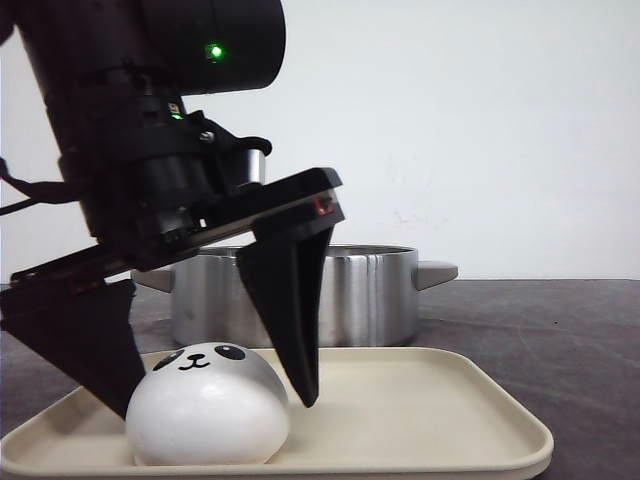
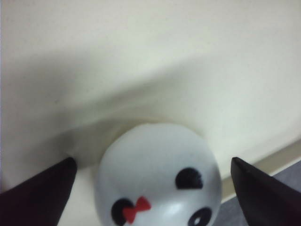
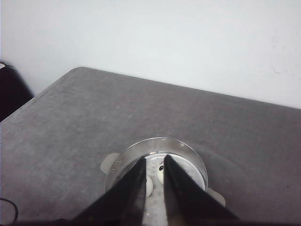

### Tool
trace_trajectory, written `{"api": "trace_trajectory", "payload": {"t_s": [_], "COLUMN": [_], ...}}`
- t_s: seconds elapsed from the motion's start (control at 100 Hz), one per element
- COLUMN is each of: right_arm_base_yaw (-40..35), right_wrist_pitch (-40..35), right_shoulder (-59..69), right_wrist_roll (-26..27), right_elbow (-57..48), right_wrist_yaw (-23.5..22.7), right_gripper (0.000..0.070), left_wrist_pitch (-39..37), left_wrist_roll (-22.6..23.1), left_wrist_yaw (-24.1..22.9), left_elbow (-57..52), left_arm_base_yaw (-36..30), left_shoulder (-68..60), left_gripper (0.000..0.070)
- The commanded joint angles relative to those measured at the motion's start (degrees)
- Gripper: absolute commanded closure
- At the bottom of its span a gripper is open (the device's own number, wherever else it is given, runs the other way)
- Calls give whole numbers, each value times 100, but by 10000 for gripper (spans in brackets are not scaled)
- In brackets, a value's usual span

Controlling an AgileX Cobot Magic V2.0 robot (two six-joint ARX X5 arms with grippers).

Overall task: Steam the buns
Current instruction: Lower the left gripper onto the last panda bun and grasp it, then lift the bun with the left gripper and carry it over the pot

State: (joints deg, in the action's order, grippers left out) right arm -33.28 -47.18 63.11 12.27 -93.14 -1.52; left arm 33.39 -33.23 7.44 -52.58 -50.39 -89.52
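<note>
A white bun (image 1: 205, 410) with a panda face lies on the cream tray (image 1: 440, 400), near its left front. My left gripper (image 1: 215, 403) is open and straddles this bun, one black finger on each side, not touching it. The left wrist view shows the same bun (image 2: 157, 174), with a red bow, between the spread fingertips of the left gripper (image 2: 152, 161). My right gripper (image 3: 154, 158) hangs high above the steel pot (image 3: 155, 141), fingers almost together and empty. Two white buns (image 3: 161, 172) show partly inside the pot, behind the fingers.
The steel pot (image 1: 370, 295) with side handles stands on the dark grey table (image 1: 560, 340) just behind the tray. The tray rim (image 2: 263, 162) runs close to the bun. A white wall stands behind the table.
</note>
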Motion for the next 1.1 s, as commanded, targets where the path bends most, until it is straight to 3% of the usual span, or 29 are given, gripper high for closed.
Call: {"api": "trace_trajectory", "payload": {"t_s": [0.0, 0.06, 0.12, 0.43, 0.62, 0.75, 0.91, 1.09], "right_arm_base_yaw": [-35, -35, -33, -35, -35, -35, -35, -35], "right_wrist_pitch": [39, 17, -28, -157, -157, -184, -262, -310], "right_shoulder": [46, 46, 46, 48, 48, 48, 50, 52], "right_wrist_roll": [61, 63, 63, 59, 61, 61, 66, 83], "right_elbow": [-107, -107, -107, -105, -105, -105, -105, -105], "right_wrist_yaw": [2, 0, 2, 2, 2, 2, 2, 2], "right_gripper": [639, 639, 639, 639, 639, 639, 639, 639], "left_wrist_pitch": [9, 15, 39, -151, -258, -990, -2199, -2612], "left_wrist_roll": [-61, -55, 24, 306, 772, 1029, 1021, 1019], "left_wrist_yaw": [9, 9, 13, -76, -608, -960, -962, -933], "left_elbow": [37, 37, 37, -404, -1401, -1799, -1823, -1823], "left_arm_base_yaw": [-63, -70, -70, -44, 168, 409, 859, 1193], "left_shoulder": [-240, -240, -234, 144, 184, 184, 28, -417], "left_gripper": [130, 361, 696, 694, 694, 694, 695, 694]}}
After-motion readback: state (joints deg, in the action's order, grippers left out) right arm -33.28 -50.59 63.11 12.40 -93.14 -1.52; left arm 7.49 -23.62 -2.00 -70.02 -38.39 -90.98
